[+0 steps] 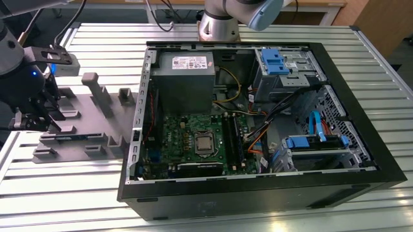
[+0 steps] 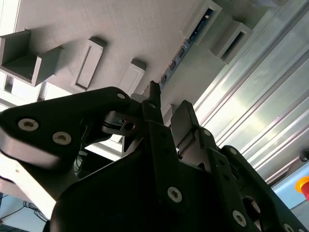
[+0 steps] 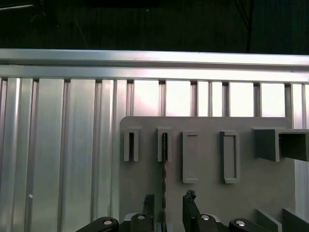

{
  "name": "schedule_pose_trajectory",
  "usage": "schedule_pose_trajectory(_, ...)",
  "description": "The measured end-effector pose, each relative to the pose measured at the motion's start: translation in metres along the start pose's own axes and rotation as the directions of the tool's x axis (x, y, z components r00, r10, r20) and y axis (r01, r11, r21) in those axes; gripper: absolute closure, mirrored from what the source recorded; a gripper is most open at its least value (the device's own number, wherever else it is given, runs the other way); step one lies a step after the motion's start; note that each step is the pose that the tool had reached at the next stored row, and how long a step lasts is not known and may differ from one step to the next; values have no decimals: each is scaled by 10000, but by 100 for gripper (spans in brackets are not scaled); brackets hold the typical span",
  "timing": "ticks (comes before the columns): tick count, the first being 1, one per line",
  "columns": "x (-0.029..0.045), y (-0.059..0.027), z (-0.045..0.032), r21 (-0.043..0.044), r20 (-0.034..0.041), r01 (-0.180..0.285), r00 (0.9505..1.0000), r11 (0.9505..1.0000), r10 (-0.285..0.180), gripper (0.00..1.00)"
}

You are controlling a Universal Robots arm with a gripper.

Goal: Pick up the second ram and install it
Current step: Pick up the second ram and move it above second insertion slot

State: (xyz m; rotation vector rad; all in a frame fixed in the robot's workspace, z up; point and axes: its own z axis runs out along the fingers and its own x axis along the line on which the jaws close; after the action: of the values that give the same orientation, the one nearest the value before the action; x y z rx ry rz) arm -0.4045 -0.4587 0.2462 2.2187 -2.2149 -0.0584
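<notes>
Gripper fingers, spread and ungripping, straddle the second ram, not yet lifted from its grey holder.

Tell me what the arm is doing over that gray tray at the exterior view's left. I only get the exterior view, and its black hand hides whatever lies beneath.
Observer: In the first wrist view, the gripper straddles the second ram, which stands on edge on the gray tray.
Operator: Has it grabbed the stick?
Observer: Not yet. In that view its fingers stand apart, with a gap on each side of the stick.
Operator: What keeps the stick upright?
Observer: Its far end sits in a small raised holder, seen in the first wrist view.
</notes>
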Motion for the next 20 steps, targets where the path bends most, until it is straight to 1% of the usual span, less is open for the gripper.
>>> schedule_pose_trajectory(11, 0, -1, 13, 3, -12, 0, 10000, 10000, 0, 63)
schedule_pose_trajectory(20, 2, -3, 98, 2, -14, -1, 10000, 10000, 1, 63)
